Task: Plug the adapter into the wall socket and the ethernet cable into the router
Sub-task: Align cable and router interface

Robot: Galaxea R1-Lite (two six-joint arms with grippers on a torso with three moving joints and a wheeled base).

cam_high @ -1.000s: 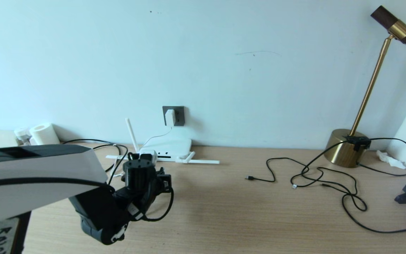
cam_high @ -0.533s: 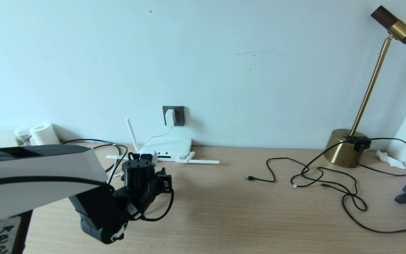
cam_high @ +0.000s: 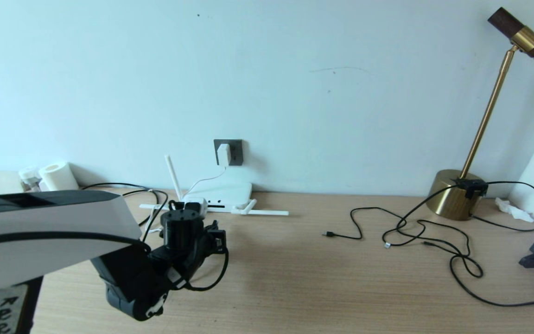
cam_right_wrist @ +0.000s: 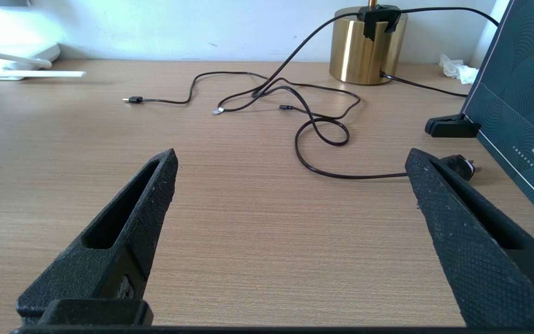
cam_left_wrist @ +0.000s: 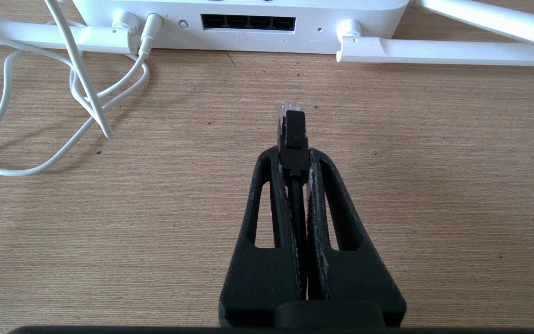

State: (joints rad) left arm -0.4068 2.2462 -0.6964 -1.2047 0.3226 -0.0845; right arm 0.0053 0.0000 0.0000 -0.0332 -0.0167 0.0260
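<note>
Left pincer (cam_left_wrist: 295, 155) clamps the ethernet cable (cam_left_wrist: 294, 134), plug facing the router (cam_left_wrist: 248, 18) ports nearby

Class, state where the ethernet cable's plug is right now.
The ethernet cable plug is clamped in the left gripper, above the table on the robot's left, pointing at the router ports but short of them.

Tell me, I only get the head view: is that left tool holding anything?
Observer: Yes. The left tool is shut on the ethernet cable, plug aimed at the router.
Operator: Are the router's ports free?
Observer: Its four dark ports look empty; a white cord is plugged in beside them.
Operator: And the right tool?
Observer: The right tool is open, low over the table.
</note>
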